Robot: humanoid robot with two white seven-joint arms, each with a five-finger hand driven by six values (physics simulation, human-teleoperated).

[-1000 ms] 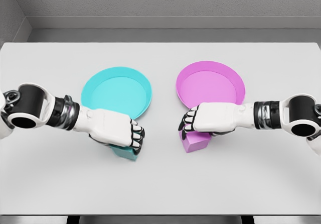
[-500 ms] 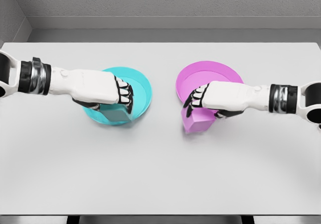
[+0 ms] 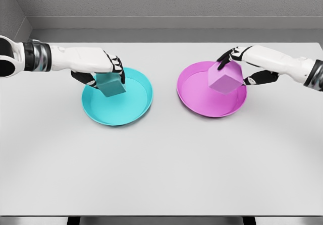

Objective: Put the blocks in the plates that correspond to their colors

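A cyan block (image 3: 111, 85) hangs over the left part of the cyan plate (image 3: 126, 111), held in my left hand (image 3: 103, 69), whose fingers are curled around its top. A pink block (image 3: 225, 78) hangs tilted over the right part of the pink plate (image 3: 199, 101), gripped from above by my right hand (image 3: 237, 63). Both blocks look lifted above their plates rather than resting in them. The two plates sit side by side at mid-table, apart from each other.
The white table (image 3: 161, 164) stretches wide in front of the plates. A grey wall runs along the table's far edge. My left forearm (image 3: 30, 56) enters from the left edge, my right forearm (image 3: 298, 66) from the right.
Both hands have lifted their blocks off the table and carried them back and outward: the cyan block now hangs over the cyan plate, the pink block over the pink plate.
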